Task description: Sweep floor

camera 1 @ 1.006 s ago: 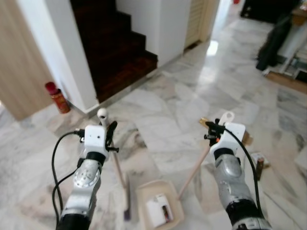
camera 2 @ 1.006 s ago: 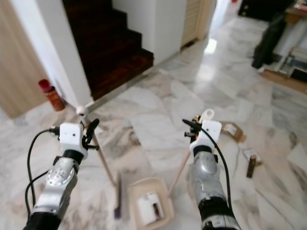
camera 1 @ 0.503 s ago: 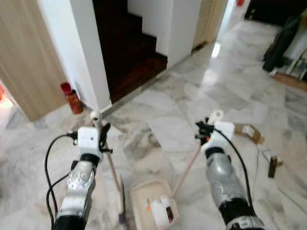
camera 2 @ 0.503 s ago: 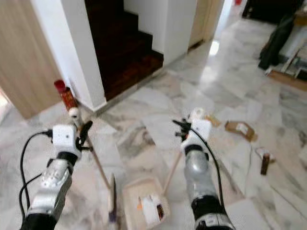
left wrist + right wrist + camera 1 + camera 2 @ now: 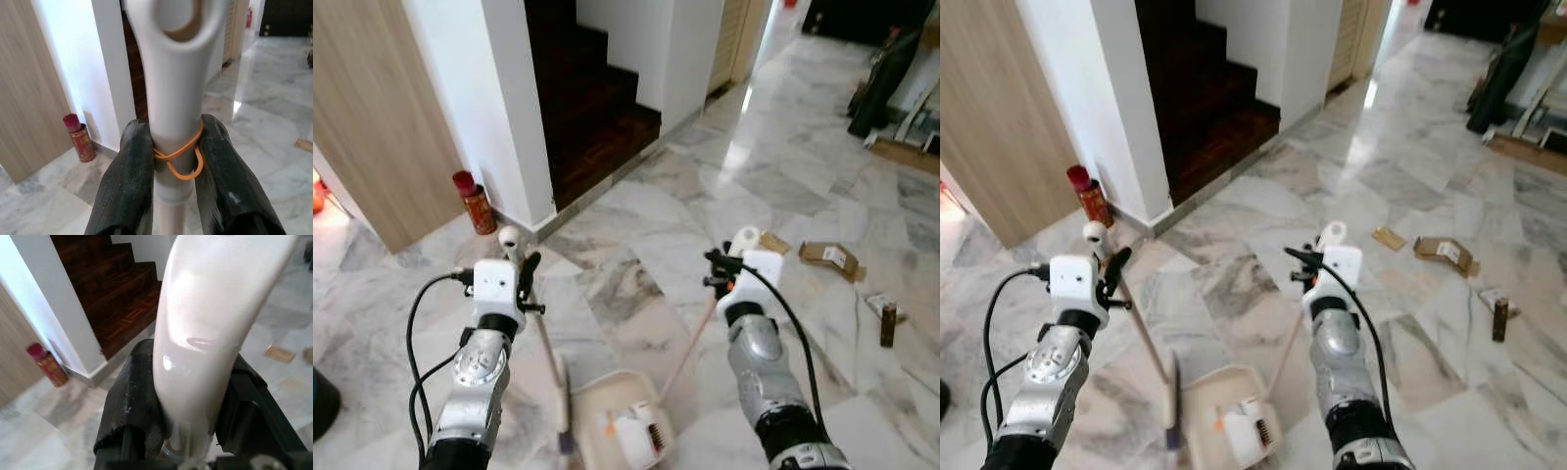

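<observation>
With both arms raised in front of me, I see the left gripper (image 5: 525,279) clamped on the broom (image 5: 544,338) near the top of its handle, jaws closed against the white grip where an orange rubber band (image 5: 178,156) loops around it. The right gripper (image 5: 720,269) holds the dustpan's handle (image 5: 690,343) the same way, jaws pressed to either side of its glossy white end. Both forearms reach forward and slightly inward, elbows low.

The broom's head (image 5: 563,416) shows near the lower edge of the head views, and I can make out its dark bristles. In the wrist views the white handles are close and blurred.

The dustpan (image 5: 597,416) is cream-coloured and sits on the marble floor (image 5: 646,225) between my arms, just beside the broom's lower end. It holds white scraps and a small dark piece.

Ahead to my right, flat cardboard pieces (image 5: 830,258) and a small brown bottle (image 5: 887,325) lie on the floor. A red can (image 5: 475,202) stands by the white wall beside the dark stairs (image 5: 592,108).
</observation>
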